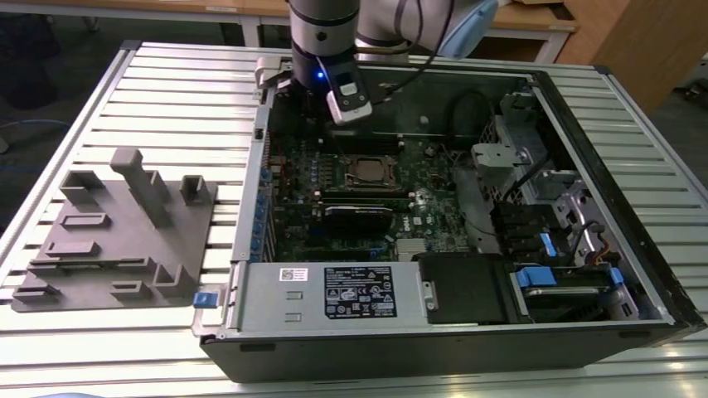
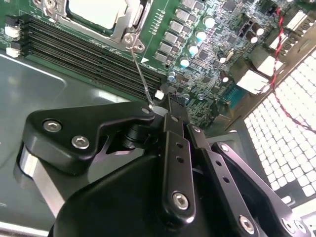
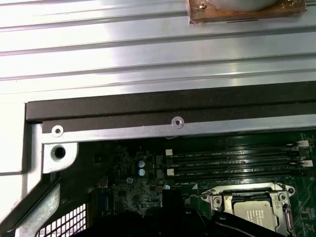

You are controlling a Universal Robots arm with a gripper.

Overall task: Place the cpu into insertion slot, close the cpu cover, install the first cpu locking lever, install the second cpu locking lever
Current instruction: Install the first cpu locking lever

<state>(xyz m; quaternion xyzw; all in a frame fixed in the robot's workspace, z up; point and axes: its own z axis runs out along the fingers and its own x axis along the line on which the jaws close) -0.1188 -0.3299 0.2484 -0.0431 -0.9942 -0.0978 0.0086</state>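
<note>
The cpu [image 2: 96, 10] with its silvery top lies in the insertion slot [image 1: 366, 172] on the green motherboard, and the cpu cover [image 2: 126, 22] is folded down around it. In the first wrist view the cpu [image 3: 254, 210] shows inside the cover's frame [image 3: 222, 200]. A thin wire locking lever [image 2: 140, 74] runs from its hinge at the socket's corner to my gripper [image 2: 154, 106], whose fingertips are closed together on the lever's free end. In the exterior view the gripper [image 1: 327, 133] hangs over the board just behind the socket.
The open computer case [image 1: 619, 191] walls in the board on all sides. Memory slots [image 2: 84, 54] run beside the socket. A black card [image 1: 356, 217] and the power supply [image 1: 332, 290] sit nearer the front. A grey fixture [image 1: 122, 232] rests on the slatted table at the exterior view's left.
</note>
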